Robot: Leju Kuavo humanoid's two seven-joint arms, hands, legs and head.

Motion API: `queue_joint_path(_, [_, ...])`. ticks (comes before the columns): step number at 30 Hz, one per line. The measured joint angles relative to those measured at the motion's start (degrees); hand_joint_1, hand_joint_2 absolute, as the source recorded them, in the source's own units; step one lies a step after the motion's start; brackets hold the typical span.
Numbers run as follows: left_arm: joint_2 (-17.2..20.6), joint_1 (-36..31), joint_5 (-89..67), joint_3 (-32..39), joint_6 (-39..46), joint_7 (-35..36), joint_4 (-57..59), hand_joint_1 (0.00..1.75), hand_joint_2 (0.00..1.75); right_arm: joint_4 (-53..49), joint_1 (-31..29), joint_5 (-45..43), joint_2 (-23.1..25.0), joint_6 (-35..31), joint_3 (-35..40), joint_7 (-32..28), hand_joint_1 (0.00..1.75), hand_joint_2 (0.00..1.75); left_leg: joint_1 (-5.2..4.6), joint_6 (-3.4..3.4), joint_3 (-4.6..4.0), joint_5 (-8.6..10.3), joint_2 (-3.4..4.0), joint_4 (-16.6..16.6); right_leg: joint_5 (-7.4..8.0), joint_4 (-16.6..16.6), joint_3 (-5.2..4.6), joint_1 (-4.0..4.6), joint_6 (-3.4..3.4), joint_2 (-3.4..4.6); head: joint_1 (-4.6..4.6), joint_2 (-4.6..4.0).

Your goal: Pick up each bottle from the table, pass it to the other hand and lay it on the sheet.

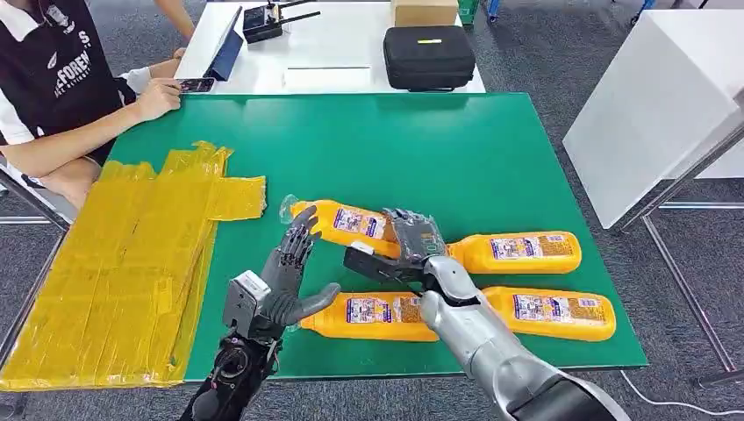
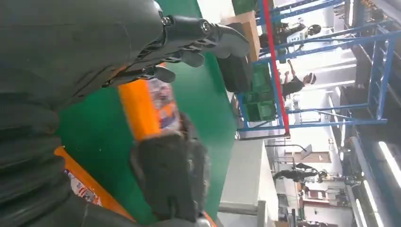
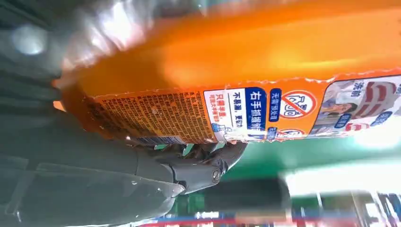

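Orange bottles, four in all, on or over a green surface. Head view, centre of frame: right robot hand is clamped round the held bottle, fingers wrapped over its wider end; the cap end, in clear wrap, points to frame left. The bottle sits tilted, cap end higher in frame; contact w/ the surface cannot be told. Left robot hand is just left of it, palm facing the bottle, fingers apart and upright, thumb out toward frame right; fingertips are near the cap end, nothing held.

Right wrist view: the held bottle's label w/ blue and white print fills the middle band, dark fingers curled beneath it. Left wrist view: the left robot hand's fingers are spread over the orange body, the right robot hand dark and blurred behind it.

Other bottles, all lying flat: rear bottle at centre right; front-left bottle lower centre, partly behind the right arm; front-right bottle lower right.

Yellow sheet covers the left part of the surface, well apart from the bottles. Upper left: a person seated, one hand by a phone. Upper centre: black case on a white table.
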Motion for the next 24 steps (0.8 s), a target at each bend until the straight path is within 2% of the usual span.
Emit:
queue_joint_path(4, [0.02, 0.01, -0.44, 0.00, 0.05, 0.00, -0.11, 0.00, 1.75, -3.79, 1.73, -2.24, -0.31, -3.34, -2.48, -3.20, 1.75, 1.75, 0.00, -0.02, 0.00, -0.02, 0.01, 0.00, -0.01, 0.00, -0.01, 0.00, 0.00, 0.01, -0.02, 0.00])
queue_joint_path(6, [0.02, 0.02, -0.59, 0.00, 0.31, 0.00, -0.13, 0.00, 1.75, -6.29, 3.31, -6.38, -0.46, -5.18, -3.81, -7.21, 1.75, 1.75, 0.00, -0.02, -0.01, -0.02, -0.03, 0.00, -0.01, 0.00, -0.02, 0.00, -0.01, -0.01, 0.00, 0.00])
queue_joint_path(9, [0.11, 0.08, -1.05, -0.02, 1.31, -0.11, -0.22, 0.00, 1.75, -13.17, 7.25, -20.22, -0.46, -6.31, -6.75, -17.11, 1.75, 1.75, 0.00, -0.02, -0.01, -0.02, -0.03, 0.00, -0.02, 0.00, -0.01, 0.00, 0.00, -0.01, 0.00, 0.00])
queue_joint_path(13, [0.68, 0.84, -1.07, -0.07, 2.62, -0.50, -1.77, 0.00, 1.75, -23.89, 13.99, -37.53, -0.61, -6.24, -8.79, -24.38, 1.75, 1.75, 0.00, -0.03, -0.03, -0.08, -0.04, 0.00, -0.08, 0.00, -0.02, 0.00, 0.01, -0.01, -0.02, 0.00])
queue_joint_path(17, [1.27, 1.17, 0.67, -0.13, 2.74, 0.22, -3.76, 0.00, 1.75, -31.64, 18.47, -44.75, -0.66, -6.18, -9.36, -26.54, 1.75, 1.75, 0.01, -0.06, -0.03, -0.12, -0.02, 0.00, -0.11, -0.01, -0.04, 0.00, 0.01, 0.00, 0.00, 0.00])
queue_joint_path(24, [1.95, 1.23, 3.07, -0.31, 1.56, 1.92, -5.68, 0.00, 1.75, -38.04, 21.79, -48.07, -0.66, -4.38, -9.38, -26.98, 1.75, 1.75, 0.01, -0.04, -0.01, -0.10, -0.03, 0.00, -0.09, -0.01, -0.03, 0.00, 0.01, 0.00, -0.02, 0.00])
